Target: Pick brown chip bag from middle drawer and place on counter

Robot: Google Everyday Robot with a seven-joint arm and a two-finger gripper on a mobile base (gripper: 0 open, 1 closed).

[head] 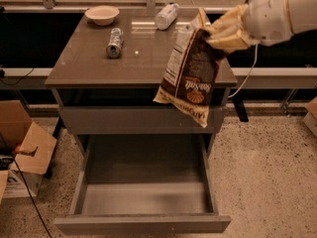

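Brown counter [89,63] ahead. My tool [219,32], clamped on the top of the chip bag [190,78], let it hang clear of the open drawer [143,224].

Views: a single camera is covering the whole scene.
Viewpoint: it is looking from above, on the near side of the cabinet.
Facing: it is tilting downward and away, toward the far edge of the counter [143,58].
Closeness: it is sitting near; the counter and the open middle drawer [143,225] are filling most of the frame.
Margins: floor [267,172] is showing right, a cardboard box [29,148] left.
Gripper: the gripper [221,33] is showing upper right, above the counter's right edge, clamping the brown chip bag [190,78].
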